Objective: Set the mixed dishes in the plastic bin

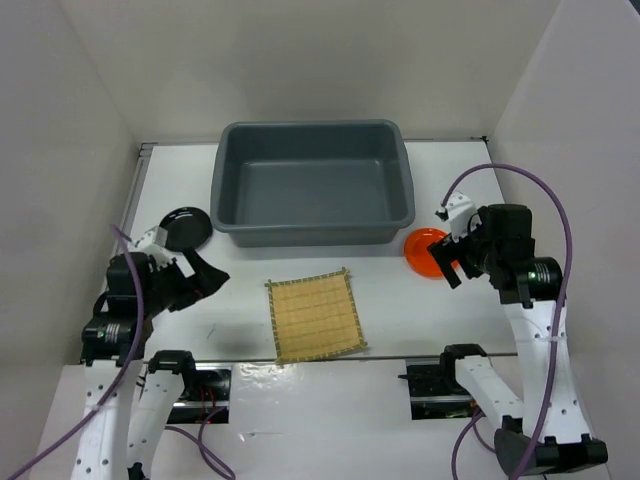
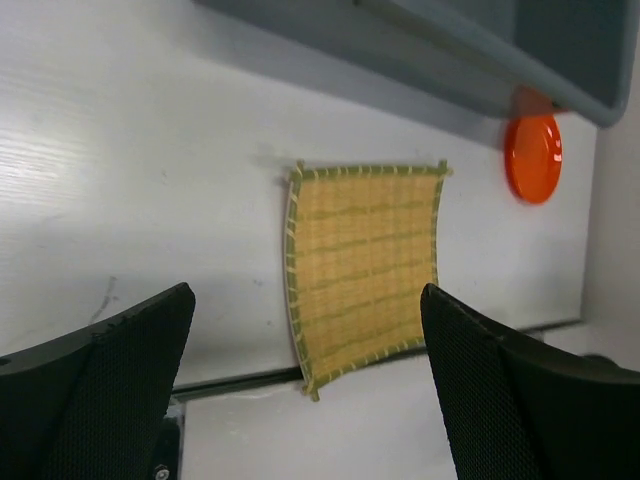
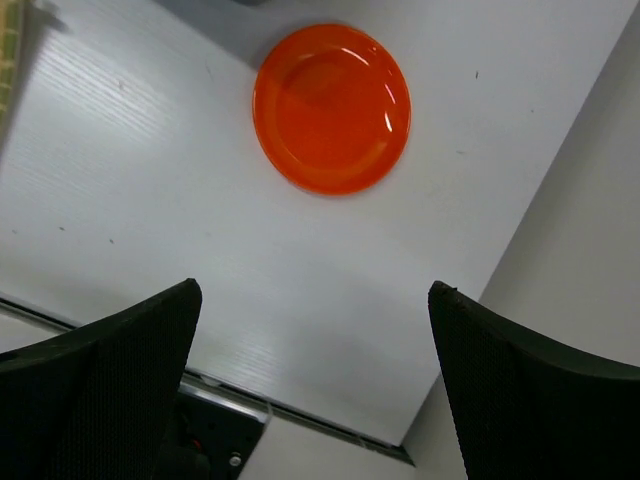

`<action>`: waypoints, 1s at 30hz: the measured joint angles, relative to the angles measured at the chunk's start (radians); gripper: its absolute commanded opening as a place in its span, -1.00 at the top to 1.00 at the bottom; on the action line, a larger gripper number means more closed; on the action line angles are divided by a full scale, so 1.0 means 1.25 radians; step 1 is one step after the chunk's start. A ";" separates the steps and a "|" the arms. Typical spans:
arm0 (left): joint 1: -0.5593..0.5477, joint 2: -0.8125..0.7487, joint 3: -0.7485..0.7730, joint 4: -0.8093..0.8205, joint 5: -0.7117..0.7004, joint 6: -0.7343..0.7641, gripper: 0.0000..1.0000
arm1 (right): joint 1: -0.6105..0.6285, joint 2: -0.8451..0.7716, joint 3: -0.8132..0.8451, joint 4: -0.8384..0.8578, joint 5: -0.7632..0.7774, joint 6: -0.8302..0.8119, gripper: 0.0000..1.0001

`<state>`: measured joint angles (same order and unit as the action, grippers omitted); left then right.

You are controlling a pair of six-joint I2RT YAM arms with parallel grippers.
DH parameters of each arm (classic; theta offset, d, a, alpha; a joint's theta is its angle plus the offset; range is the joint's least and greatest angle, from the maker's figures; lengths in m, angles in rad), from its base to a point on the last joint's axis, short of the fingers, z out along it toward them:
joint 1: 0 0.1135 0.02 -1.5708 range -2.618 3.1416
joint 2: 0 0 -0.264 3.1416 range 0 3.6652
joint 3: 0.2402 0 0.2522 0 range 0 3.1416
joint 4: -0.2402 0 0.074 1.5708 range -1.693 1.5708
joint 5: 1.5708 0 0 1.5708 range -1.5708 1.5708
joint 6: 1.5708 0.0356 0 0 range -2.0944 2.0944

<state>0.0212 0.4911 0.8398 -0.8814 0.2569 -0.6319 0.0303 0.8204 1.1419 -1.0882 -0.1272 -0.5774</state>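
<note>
nothing has been put in the bin (image 1: 315,232) yet, as far as can be seen: its inside looks bare from the top view, so the job is judged to be right at the start. the bamboo mat (image 1: 313,315) is laid flat on the table (image 1: 420,320) just in front of the bin, between the two arms. the orange plate (image 1: 424,247) is sat by the bin's right front corner and the black plate (image 1: 186,228) by its left front corner, both on the table outside the bin. no glass cups can be made out in any view, so nothing can be said about them.

the left gripper (image 1: 205,272) is spread wide with nothing held, hung over the table left of the mat. the right gripper (image 1: 447,260) is spread wide too, empty, hung above the orange plate. every visible dish is left to be moved.
</note>
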 measured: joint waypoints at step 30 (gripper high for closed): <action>-0.274 0.076 -0.398 0.308 0.124 -0.330 -1.00 | 0.615 0.653 -0.067 0.336 -0.006 -0.164 1.00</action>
<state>-0.3210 0.5858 0.3424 -0.4961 0.4114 -1.0447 0.7994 1.6371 1.0584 -0.6678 -0.1345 -0.7818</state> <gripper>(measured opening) 0.999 0.001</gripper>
